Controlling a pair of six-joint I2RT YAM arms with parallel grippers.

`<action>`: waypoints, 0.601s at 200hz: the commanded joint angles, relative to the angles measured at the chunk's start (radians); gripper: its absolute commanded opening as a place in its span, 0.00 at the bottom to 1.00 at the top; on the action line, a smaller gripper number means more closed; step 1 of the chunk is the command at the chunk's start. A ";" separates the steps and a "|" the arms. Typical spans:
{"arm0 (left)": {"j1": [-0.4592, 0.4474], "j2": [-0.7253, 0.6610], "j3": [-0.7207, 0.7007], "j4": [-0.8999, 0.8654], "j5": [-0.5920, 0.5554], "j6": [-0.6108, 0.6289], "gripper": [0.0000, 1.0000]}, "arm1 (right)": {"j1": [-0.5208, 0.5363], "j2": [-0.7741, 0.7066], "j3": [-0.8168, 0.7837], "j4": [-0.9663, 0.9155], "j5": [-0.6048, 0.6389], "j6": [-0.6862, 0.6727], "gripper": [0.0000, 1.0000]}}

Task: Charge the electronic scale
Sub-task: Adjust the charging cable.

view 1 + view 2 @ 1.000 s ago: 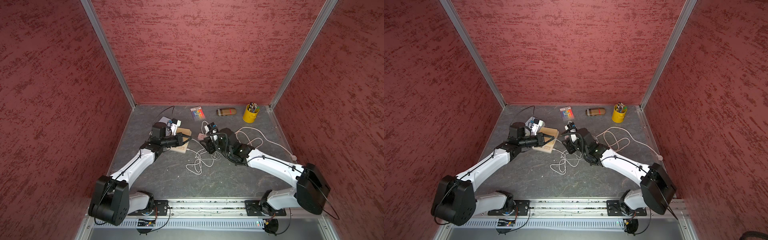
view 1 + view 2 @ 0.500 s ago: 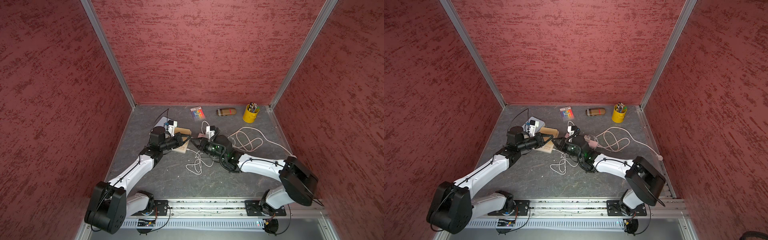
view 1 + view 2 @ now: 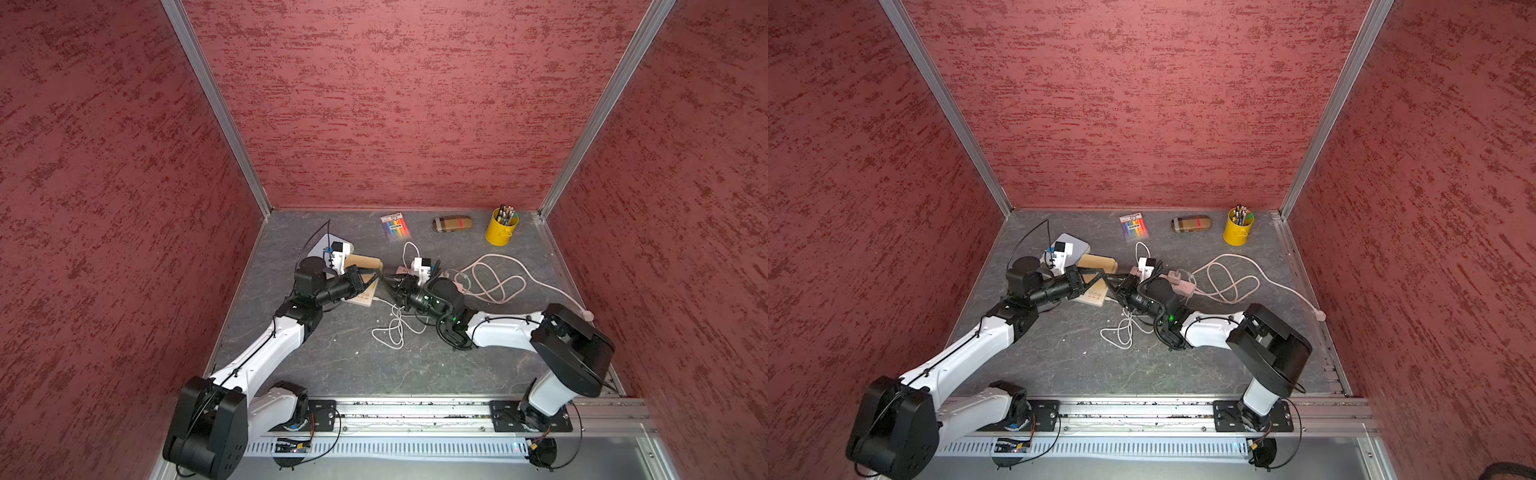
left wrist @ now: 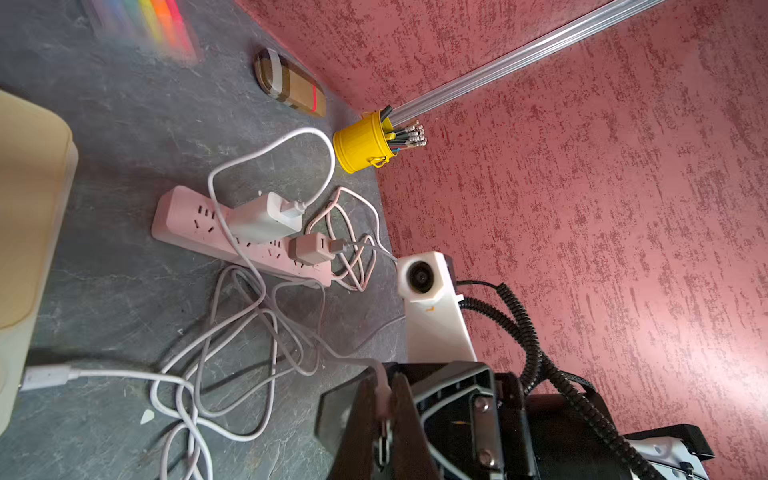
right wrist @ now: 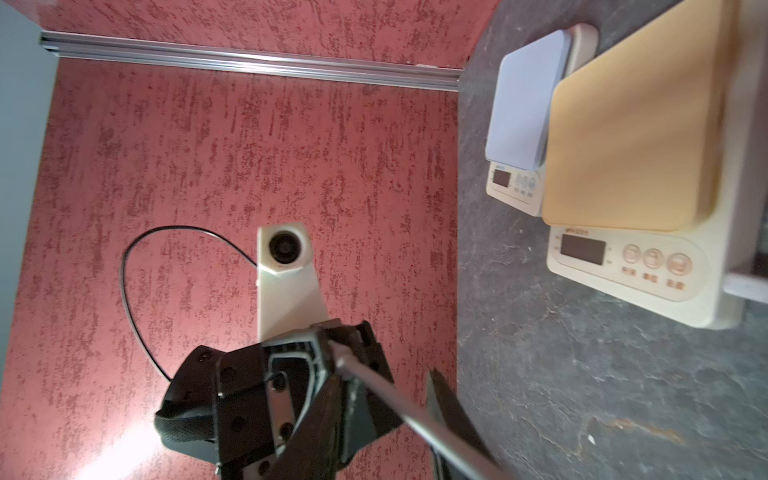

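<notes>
Loose cable: a white coil (image 3: pixel 392 332) lies limp and tangled on the counter (image 3: pixel 353 365), on the robot's side of the wood-topped scale (image 3: pixel 363 262)
White plug: its housing (image 4: pixel 43 376) meets the scale's side wall; whether it is fully seated I cannot tell
Left tool: (image 4: pixel 383 386) pressed together, pinching a thin grey cable (image 5: pixel 436 428) in the air just off the scale's right edge
Right tool: (image 5: pixel 386 382) tip to tip with the left one, fingers spread, the grey cable running between them unpinched
Task's thing: the scale sits flat on the counter, partly under the left arm, display panel toward the robot
Cable handling: likely light, floppy and smooth, so a pinch on bare cord will probably slide and let the end swing; the stiff housing just behind the connector is the better hold
Scale handling: probably a light plastic body that skids when a plug is pushed in, so it wants bracing at the side wall opposite the port; the wooden plate looks like the weighing surface and is best not pressed hard
Power strip: pink (image 4: pixel 187 216), just beyond the tools to the scale's right, carrying a white charger (image 4: pixel 266 218) and a pink adapter (image 4: pixel 309 247)
Small scale: grey-topped (image 5: pixel 525 104), close against the wood-topped scale's far left corner
</notes>
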 commanded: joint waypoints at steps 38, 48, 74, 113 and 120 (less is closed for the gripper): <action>0.015 0.006 -0.013 0.043 0.063 -0.043 0.00 | 0.003 -0.016 -0.014 0.114 0.076 0.048 0.42; 0.015 0.012 -0.010 0.055 0.082 -0.046 0.00 | 0.003 -0.006 -0.006 0.102 0.074 0.052 0.42; 0.013 0.023 -0.007 0.061 0.129 -0.048 0.00 | -0.010 0.037 -0.002 0.200 0.071 0.091 0.35; 0.011 0.047 0.002 0.064 0.207 -0.040 0.00 | -0.018 0.067 0.043 0.192 0.059 0.073 0.00; 0.013 0.047 0.009 0.054 0.218 -0.032 0.05 | -0.020 0.064 0.039 0.188 0.066 0.072 0.00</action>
